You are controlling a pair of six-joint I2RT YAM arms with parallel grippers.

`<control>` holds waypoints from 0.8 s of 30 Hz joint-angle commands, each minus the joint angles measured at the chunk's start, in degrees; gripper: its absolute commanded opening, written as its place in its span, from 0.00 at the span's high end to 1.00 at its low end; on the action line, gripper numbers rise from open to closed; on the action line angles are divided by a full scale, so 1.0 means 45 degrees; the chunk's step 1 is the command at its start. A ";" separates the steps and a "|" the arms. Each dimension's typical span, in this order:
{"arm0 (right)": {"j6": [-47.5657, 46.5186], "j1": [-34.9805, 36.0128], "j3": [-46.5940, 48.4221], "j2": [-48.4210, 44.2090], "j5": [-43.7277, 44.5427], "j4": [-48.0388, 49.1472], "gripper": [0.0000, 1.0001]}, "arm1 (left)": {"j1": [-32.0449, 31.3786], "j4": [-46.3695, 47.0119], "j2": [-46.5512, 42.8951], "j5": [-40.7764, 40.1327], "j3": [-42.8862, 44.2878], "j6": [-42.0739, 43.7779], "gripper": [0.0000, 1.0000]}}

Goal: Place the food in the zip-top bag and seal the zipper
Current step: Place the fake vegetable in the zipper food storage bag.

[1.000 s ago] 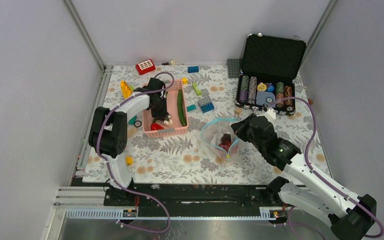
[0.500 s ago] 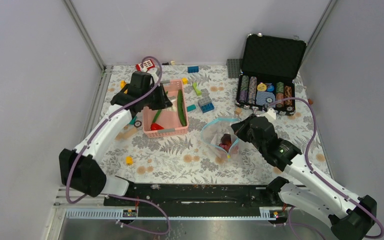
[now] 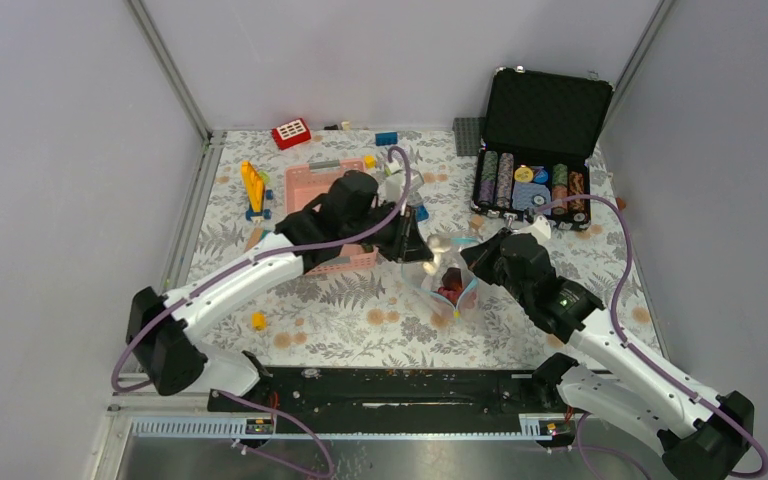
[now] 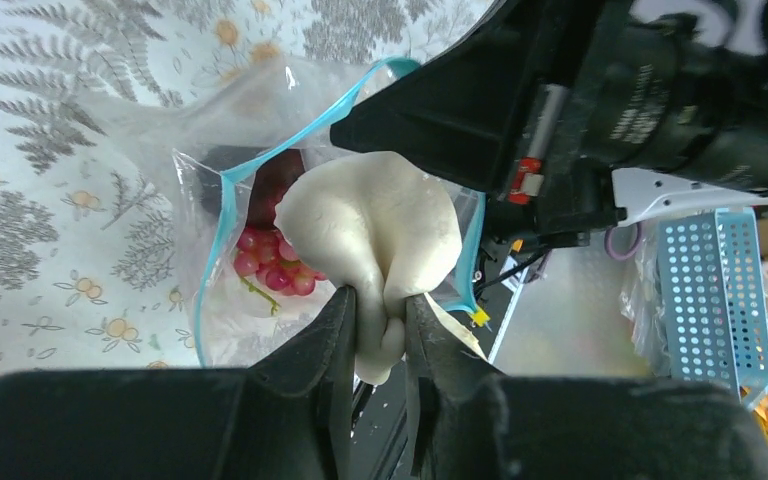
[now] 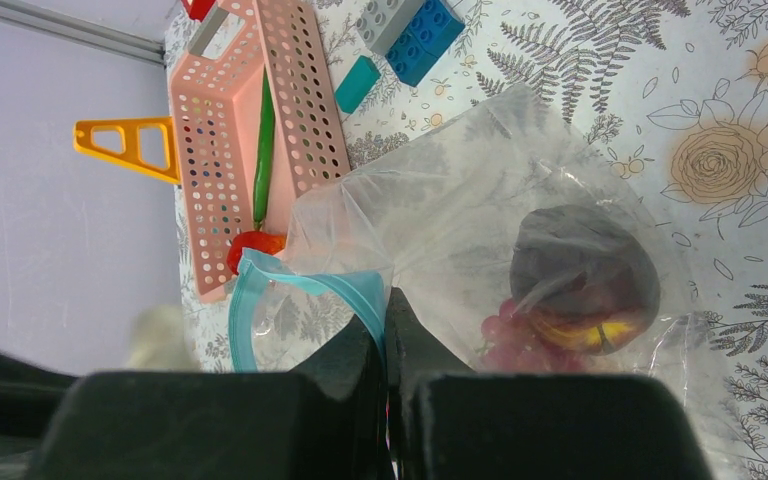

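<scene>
The left gripper (image 4: 378,305) is clamping its fingers on the narrow end of the white piece (image 4: 375,225), which is hanging at the gaping mouth of the zip-top bag (image 4: 150,150), over the grape bunch (image 4: 272,268) inside. The right gripper (image 5: 384,325) is pinching the light-blue zipper (image 5: 305,285) at the bag's rim, with the maroon round fruit (image 5: 585,262) lying inside beside the grapes. Beyond the bag, a green pod (image 5: 263,140) and the red piece (image 5: 252,245) are lying in the pink basket (image 5: 305,80).

light: bright, even, diffuse from above; shadows soft and short
glare: sheen on bag (image 5: 480,200); white piece (image 4: 375,225) nearly washed out
blur: left gripper (image 4: 378,300) and right gripper (image 5: 386,320) dark, soft up close; white piece smeared in right wrist view
top view: sharp
</scene>
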 commanded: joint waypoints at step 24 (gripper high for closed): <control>0.0023 -0.0089 -0.0554 -0.0710 -0.0069 0.0522 1.00 | -0.0268 -0.1330 -0.1514 -0.5280 0.0041 0.0462 0.01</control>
